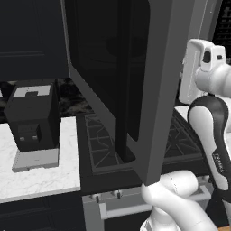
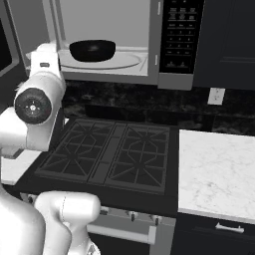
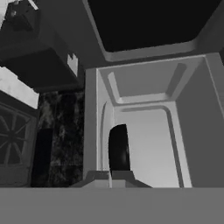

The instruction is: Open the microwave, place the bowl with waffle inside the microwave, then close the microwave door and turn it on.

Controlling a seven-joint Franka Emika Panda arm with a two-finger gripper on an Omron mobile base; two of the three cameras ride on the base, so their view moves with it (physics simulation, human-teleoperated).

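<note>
Kitchen, microwave (image 2: 124,45) open, bowl with waffle (image 2: 92,50) near the turntable's middle; gripper (image 3: 111,176) pinched together empty; next: swing microwave door (image 1: 135,85) shut.

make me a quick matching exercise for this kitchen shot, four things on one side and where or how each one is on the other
Things:
1. bowl
2. microwave door
3. coffee machine
4. keypad strip

Places or states:
A. swung wide open
B. on the marble counter left of the stove
C. on the turntable inside the microwave
D. on the microwave's right side

Pairs: 1-C, 2-A, 3-B, 4-D
</note>
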